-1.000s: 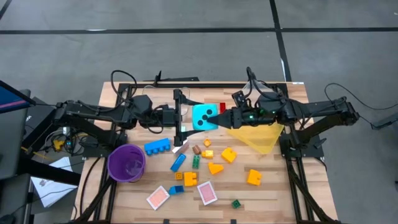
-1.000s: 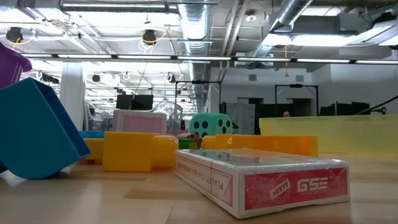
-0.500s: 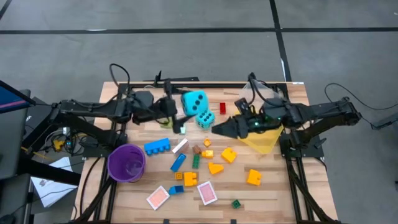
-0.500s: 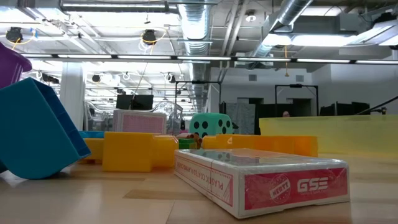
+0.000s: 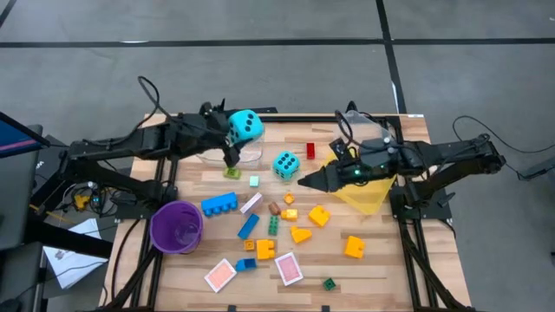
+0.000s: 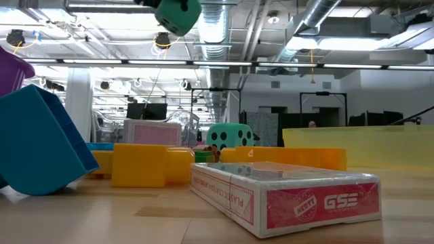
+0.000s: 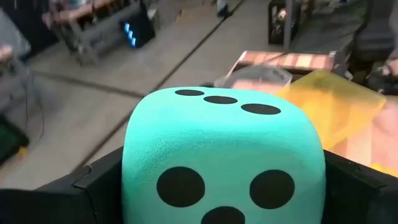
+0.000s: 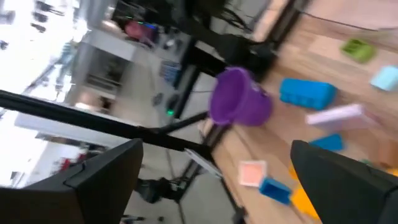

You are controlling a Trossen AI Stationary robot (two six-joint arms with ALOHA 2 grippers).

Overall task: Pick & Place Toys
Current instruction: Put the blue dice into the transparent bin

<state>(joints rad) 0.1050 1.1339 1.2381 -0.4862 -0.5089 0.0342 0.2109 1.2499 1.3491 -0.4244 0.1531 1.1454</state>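
My left gripper (image 5: 236, 132) is shut on a big cyan die (image 5: 245, 126) with black dots, high over the table's far left part; the die also shows at the low view's top (image 6: 178, 13). A smaller cyan die (image 5: 285, 164) rests on the table mid-way. My right gripper (image 5: 303, 180) stands open just right of it, above the table, touching nothing. Coloured bricks (image 5: 303, 217) and pink cards (image 5: 288, 268) lie on the wood nearer the front. My left gripper pinches the big die by two opposite faces (image 7: 132, 180), one dark finger (image 7: 93, 186) on each side. The fingers come about level from the table's left. The die is lifted clear of the table, a three-dot face turned up.
A purple cup (image 5: 177, 227) stands at the left front. A yellow bin (image 5: 362, 191) lies under my right arm. A clear plastic piece (image 5: 217, 154) sits below the held die. A red card box (image 6: 291, 200) lies close before the low camera.
My left gripper has carried the big die from the table's middle toward the far left, turning as it went; the die stays in its hold. The smaller die, covered before, now shows on the table. My right gripper has drawn back a little and tipped its fingers down.
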